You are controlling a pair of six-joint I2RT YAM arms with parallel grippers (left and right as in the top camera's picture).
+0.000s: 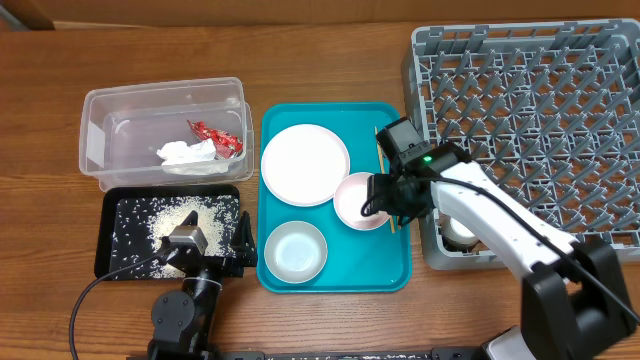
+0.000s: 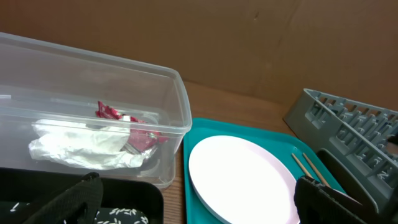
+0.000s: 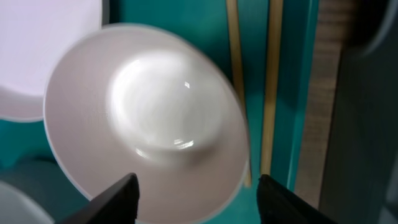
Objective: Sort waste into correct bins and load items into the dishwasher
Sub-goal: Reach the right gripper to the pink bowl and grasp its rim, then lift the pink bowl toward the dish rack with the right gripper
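the right pincer (image 3: pixel 198 182) hangs over the small bowl (image 3: pixel 146 112) with its fingers spread wide, one on each side of the bowl's near rim and holding nothing. this reads as lining up to lift the bowl toward the grey dish rack (image 1: pixel 530 110). the bowl sits at the right side of the teal tray (image 1: pixel 345 265), touching the edge of the large plate (image 1: pixel 305 163) and just beside the two chopsticks (image 3: pixel 271 81) that run along the tray's right rim. it is a shallow, glossy white dish with a faint pink cast and a round well in the middle. it is slightly blurred in the wrist view, and i cannot tell whether it lies flat or tipped. a second bowl (image 1: pixel 295 250) sits nearer the front of the tray. the left pincer (image 2: pixel 198 183) is also spread and empty, held up by the black tray (image 1: pixel 104 235) where the rice grains (image 1: pixel 175 222) are scattered, clear of the other arm. the red wrapper (image 2: pixel 112 113) and crumpled napkin (image 2: pixel 81 149) lie in the clear tub (image 2: pixel 177 106), so the waste looks sorted and the dishes are what is left.
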